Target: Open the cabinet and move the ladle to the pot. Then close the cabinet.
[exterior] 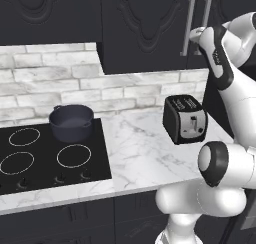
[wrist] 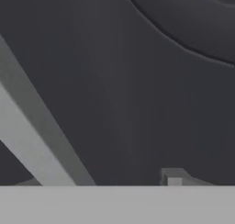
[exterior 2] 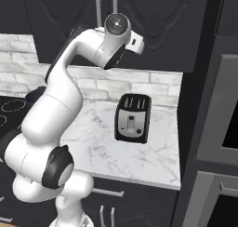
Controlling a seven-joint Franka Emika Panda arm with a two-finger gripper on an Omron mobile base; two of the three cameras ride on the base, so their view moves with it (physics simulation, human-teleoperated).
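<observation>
Before my jaws the cabinet (exterior: 145,28) door is matt black with smooth carved relief; its bar handles (exterior: 188,25) look like brushed metal. The surface (exterior: 145,148) is glossy white marble, the toaster (exterior: 185,119) black with a metallic face.

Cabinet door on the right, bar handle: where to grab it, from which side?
Take the right-hand long vertical silver bar handle of the tall black carved wall cabinet partway up its length, coming straight at the door front. The bar runs upright and stands off the door, so the fingers would best close from either side.
</observation>
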